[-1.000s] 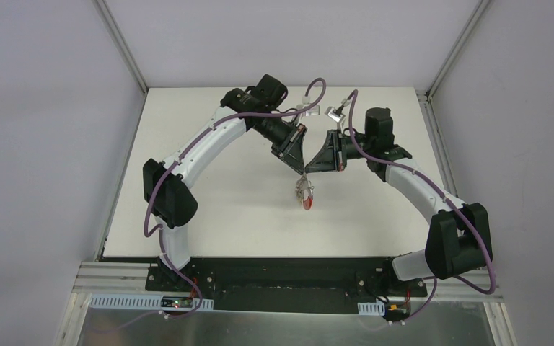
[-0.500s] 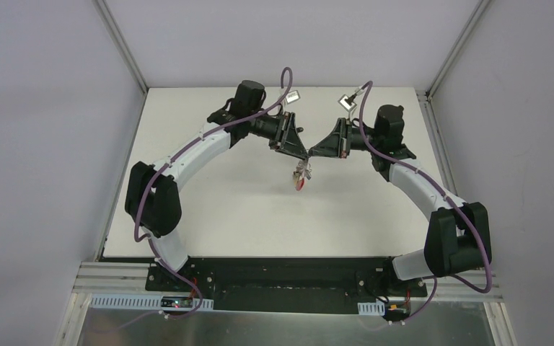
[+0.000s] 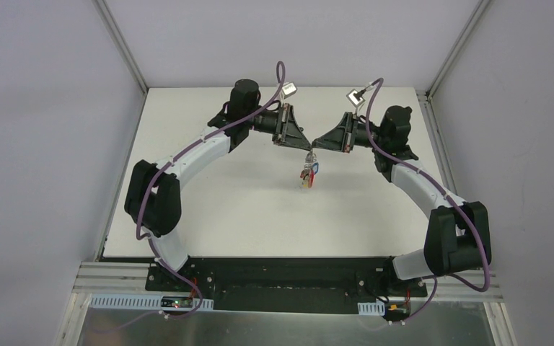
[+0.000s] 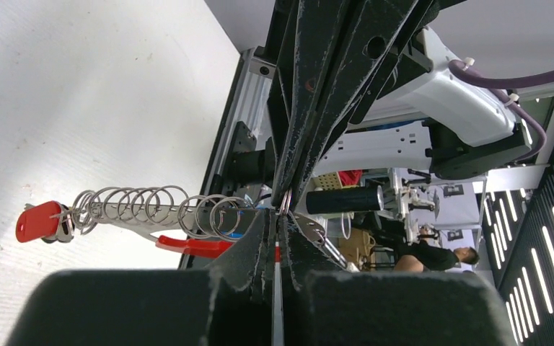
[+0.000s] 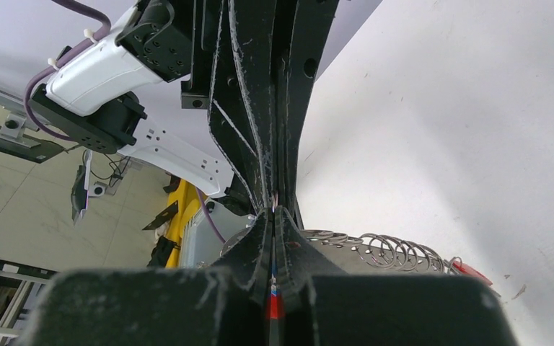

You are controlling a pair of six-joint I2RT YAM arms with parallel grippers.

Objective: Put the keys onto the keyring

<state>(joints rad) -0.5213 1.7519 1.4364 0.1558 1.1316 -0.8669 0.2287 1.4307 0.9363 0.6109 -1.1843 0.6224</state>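
Two grippers meet tip to tip above the middle of the table (image 3: 209,209). The left gripper (image 3: 306,149) is clenched, its fingers pressed flat together with no gap between them. The right gripper (image 3: 316,147) faces it, equally clenched. A thin wire loop (image 4: 286,202) runs between the two sets of tips, and each gripper appears to pinch it. Exactly where each one bites cannot be told.

The keyring (image 3: 307,173) hangs from this shared pinch, off the table and directly below the tips. The left wrist view shows it as one continuous coil stretched out like a spring. A red arc section (image 4: 191,246) lies alongside the coil, and a red key head (image 4: 37,221) sits at its far end. From above, a blue key head (image 3: 314,169) is visible just under the tips.

Holding the loop from both sides probably steadies it and keeps it taut, so that the coil can be worked open or a key fed on. The hanging keys (image 3: 305,180) stay clear of the fingers under their own weight. No loose key is visible on the table, which suggests that threading is far along.
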